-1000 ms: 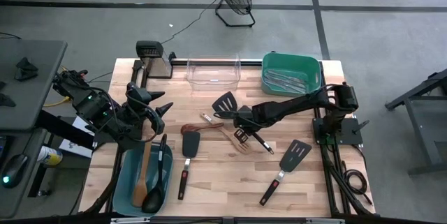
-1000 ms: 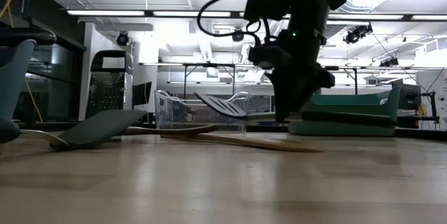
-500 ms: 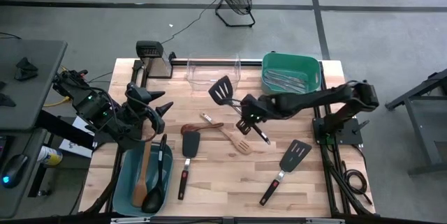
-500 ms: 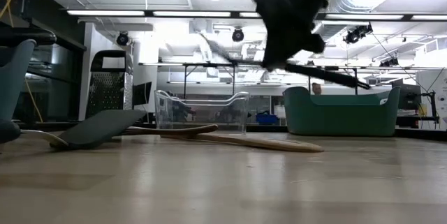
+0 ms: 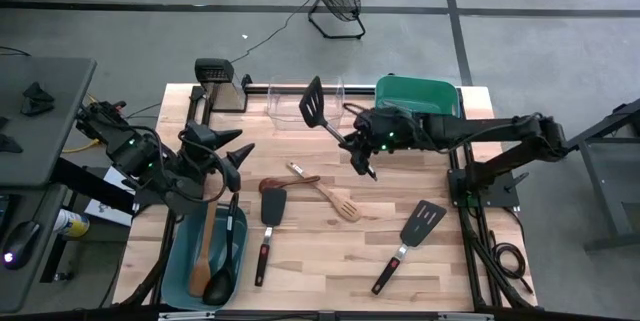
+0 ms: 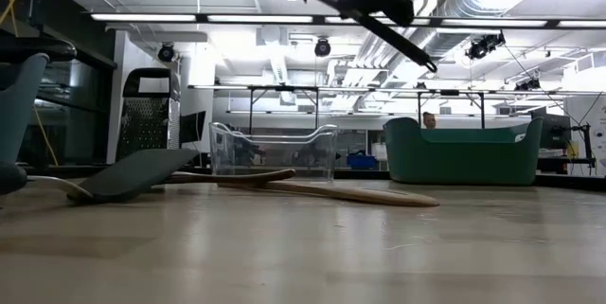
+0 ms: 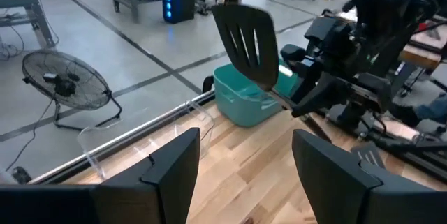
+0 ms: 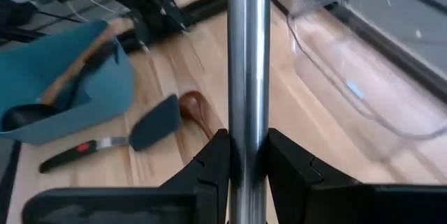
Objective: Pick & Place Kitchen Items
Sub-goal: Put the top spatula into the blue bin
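From my seat, the right gripper [image 5: 362, 147] is up off the table with its fingers pinching the shiny metal handle of a slotted turner [image 5: 312, 104]. The turner hangs in the air between the clear bin [image 5: 285, 108] and the green tub [image 5: 440, 94], well above the wood. Its long axis runs diagonally: the black head points up and toward the bin, the handle end down toward the table middle. The left gripper [image 5: 236, 156] is parked up near the teal tub's [image 5: 178, 256] far end, fingers spread, nothing in them. Some other utensils are lying flat on the table [image 5: 310, 251], others are in the teal tub.
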